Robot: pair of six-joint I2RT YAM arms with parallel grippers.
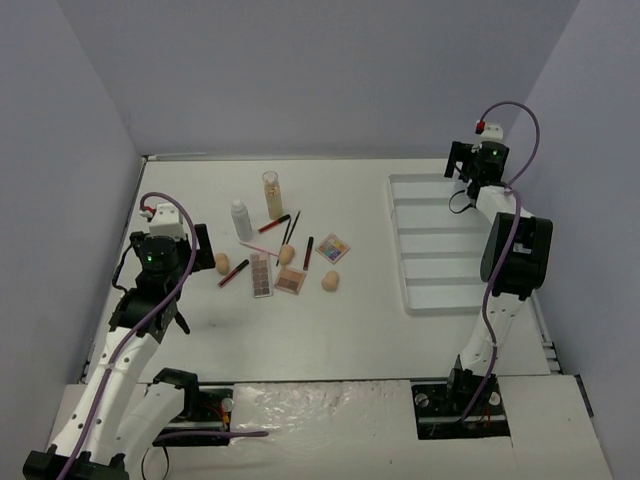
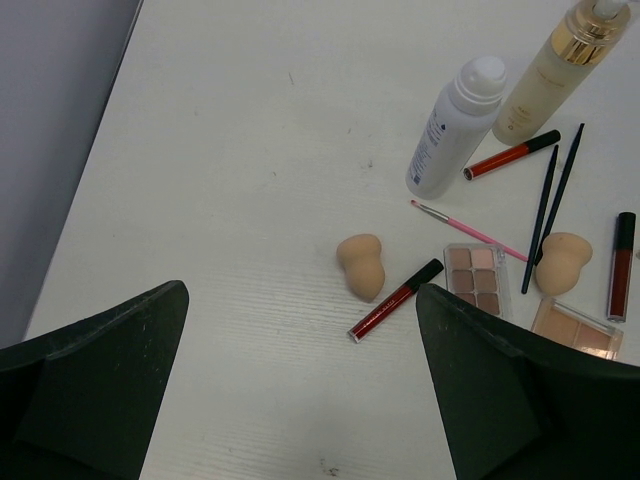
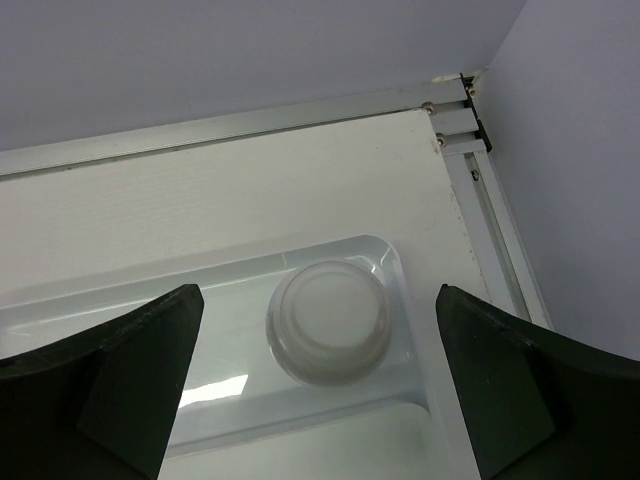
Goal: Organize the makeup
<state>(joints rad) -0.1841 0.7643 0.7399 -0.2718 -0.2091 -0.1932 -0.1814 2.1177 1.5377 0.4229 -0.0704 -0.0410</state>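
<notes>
The makeup lies in a cluster at the table's middle left. There is a white bottle (image 1: 241,220), a clear amber bottle (image 1: 272,195), sponges (image 1: 223,263) (image 1: 287,254) (image 1: 330,281), palettes (image 1: 261,275) (image 1: 333,248), red lip tubes (image 1: 234,273) and thin brushes (image 1: 290,228). My left gripper (image 1: 192,248) is open and empty, just left of the cluster. In the left wrist view (image 2: 300,295) a sponge (image 2: 361,265) and a lip tube (image 2: 395,300) lie ahead of it. My right gripper (image 1: 458,165) is open over the tray's far end. A round white container (image 3: 328,322) stands below it (image 3: 320,292).
The white compartmented tray (image 1: 440,262) lies at the right; its near compartments show nothing in them. The far wall and right table rail (image 3: 490,230) are close to my right gripper. The left wall stands beside my left arm.
</notes>
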